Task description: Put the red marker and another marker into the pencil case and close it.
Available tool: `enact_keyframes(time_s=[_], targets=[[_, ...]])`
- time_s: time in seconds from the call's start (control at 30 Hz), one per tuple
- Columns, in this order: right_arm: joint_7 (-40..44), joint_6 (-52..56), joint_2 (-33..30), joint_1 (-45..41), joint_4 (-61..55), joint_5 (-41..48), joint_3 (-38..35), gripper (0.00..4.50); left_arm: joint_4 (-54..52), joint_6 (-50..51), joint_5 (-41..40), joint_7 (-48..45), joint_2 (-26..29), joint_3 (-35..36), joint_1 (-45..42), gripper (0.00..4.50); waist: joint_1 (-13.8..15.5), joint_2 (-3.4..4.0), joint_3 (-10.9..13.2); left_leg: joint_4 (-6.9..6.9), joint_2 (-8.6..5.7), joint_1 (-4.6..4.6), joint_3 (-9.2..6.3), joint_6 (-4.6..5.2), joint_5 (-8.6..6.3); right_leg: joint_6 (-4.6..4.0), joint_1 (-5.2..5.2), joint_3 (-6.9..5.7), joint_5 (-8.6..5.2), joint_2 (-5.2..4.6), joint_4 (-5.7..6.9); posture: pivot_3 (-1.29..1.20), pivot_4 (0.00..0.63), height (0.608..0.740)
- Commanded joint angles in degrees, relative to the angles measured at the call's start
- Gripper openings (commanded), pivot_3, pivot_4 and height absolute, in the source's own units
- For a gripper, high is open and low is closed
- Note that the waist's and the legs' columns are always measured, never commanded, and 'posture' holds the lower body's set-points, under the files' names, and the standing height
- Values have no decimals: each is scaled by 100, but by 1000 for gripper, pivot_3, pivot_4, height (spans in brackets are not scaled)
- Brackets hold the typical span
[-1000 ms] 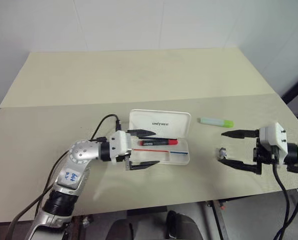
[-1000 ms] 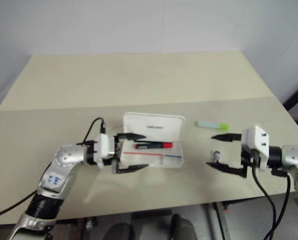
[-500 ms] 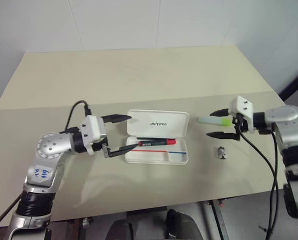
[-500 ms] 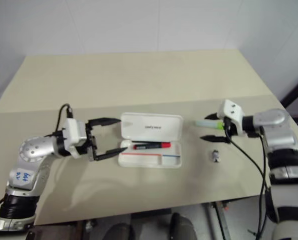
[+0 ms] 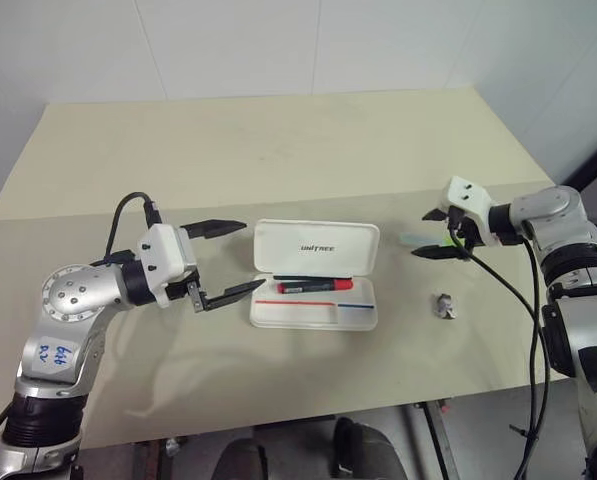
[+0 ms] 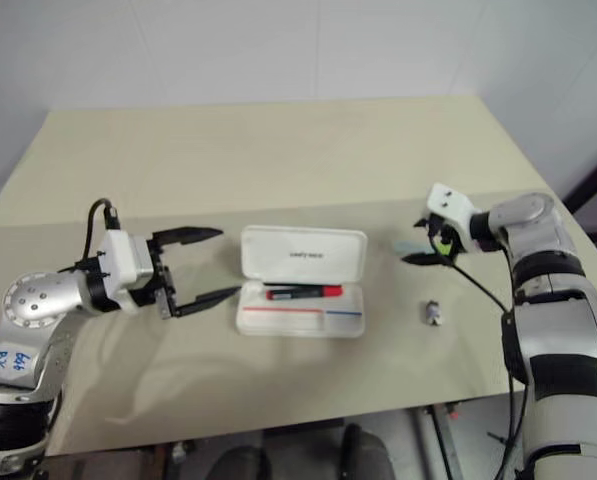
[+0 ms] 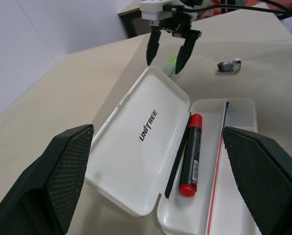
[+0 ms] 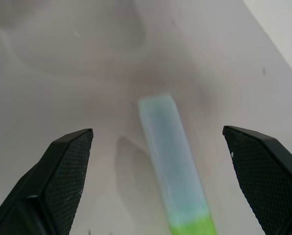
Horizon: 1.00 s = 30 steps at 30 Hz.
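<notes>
Pale beige table [image 5: 278, 150], one, carrying everything in the scene.

One pencil case [image 5: 316, 288] — white hard plastic, lying open near the table's middle. Its lid is folded back flat with the dark lettering facing up; the tray sits on the side nearer the robot, with a thin red-and-blue line along it.

Two grippers. The left gripper [image 5: 224, 263] hovers just off the case's left end, fingers spread wide, nothing between them. The right gripper [image 5: 439, 233] is over the table to the right of the case, tilted downward, fingers also spread wide and straddling the highlighter from above; in the right wrist view there is clear table on both sides of the barrel, so no contact on either finger.

Two markers. The red marker [image 5: 315, 286] lies inside the tray, against the hinge side, lengthwise along the case, red end toward the robot's right. Another marker [image 8: 174, 186] — pale mint barrel, lime-green cap — lies flat on the table to the right of the case, apart from it, under the right gripper.

One small grey-white lump [image 5: 444, 306] on the table, nearer the robot than the highlighter, to the right of the case, touching neither.
</notes>
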Motion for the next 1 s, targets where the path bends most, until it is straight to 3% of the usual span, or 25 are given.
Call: enact_keyframes(time_s=[0.03, 0.53, 0.63, 0.87, 1.0], targets=[[-231, 221, -95, -318, 121, -258, 31, 4500, -462, 98, -112, 161, 108, 229, 157, 4476, -22, 1, 0, 0, 0, 0, 1, 0, 0, 0, 0, 1, 0, 0, 0, 0, 150, 740], [-360, 905, 383, -388, 297, -775, 93, 4500, -844, 374, -252, 296, 337, 460, 344, 4476, -120, 4, 2, 0, 0, 0, 0, 0, 0, 0, 0, 3, 0, 0, 1, 0, 150, 740], [-366, 991, 451, -334, 314, -846, 97, 3803, -909, 433, -271, 303, 369, 475, 348, 4500, -122, -1, -1, 1, 0, 0, -2, 0, 0, 0, 1, 3, 0, 0, 4, 0, 150, 740], [-133, 1117, 494, -213, 323, -936, 131, 1372, -1045, 507, -280, 325, 390, 528, 459, 4500, -128, -11, -8, -2, 1, 5, -3, -1, -1, 0, 1, 5, 0, 1, 4, 0, 150, 740], [-128, 960, 536, -142, 291, -954, 141, 1133, -1059, 511, -264, 344, 378, 490, 484, 4500, -129, -14, -9, 1, 1, 4, -2, -1, -1, 0, 2, 6, 0, 1, 6, 0, 150, 740]])
